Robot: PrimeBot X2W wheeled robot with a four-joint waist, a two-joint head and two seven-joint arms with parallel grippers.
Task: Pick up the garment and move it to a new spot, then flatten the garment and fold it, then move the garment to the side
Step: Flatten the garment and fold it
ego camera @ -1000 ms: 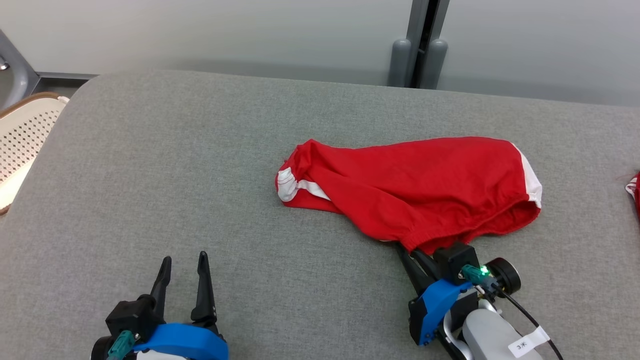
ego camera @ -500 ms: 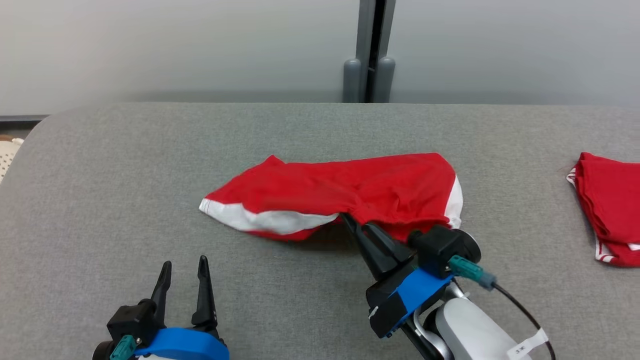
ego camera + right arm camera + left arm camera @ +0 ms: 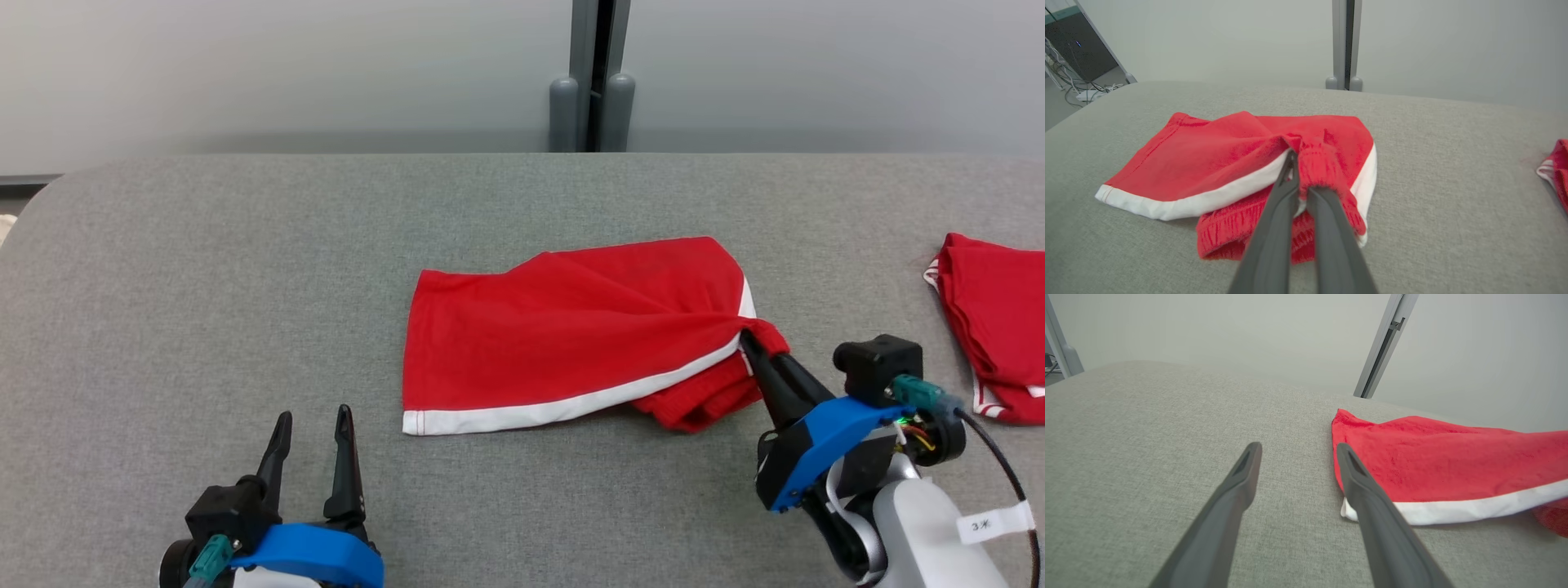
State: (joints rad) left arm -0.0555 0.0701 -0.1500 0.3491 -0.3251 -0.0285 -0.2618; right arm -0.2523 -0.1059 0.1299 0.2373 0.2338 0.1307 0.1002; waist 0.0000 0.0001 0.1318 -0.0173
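Soft, even light; sharp frames.

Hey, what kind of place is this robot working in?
Probably a robot test lab, not a home: a wide grey fabric-covered table, plain pale partition walls joined by a grey metal post, and loose cables on the floor.

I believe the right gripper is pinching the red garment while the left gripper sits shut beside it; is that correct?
Not quite: the left gripper is open, its jaws standing well apart, as the left wrist view shows. The right gripper is indeed pinching the red garment.
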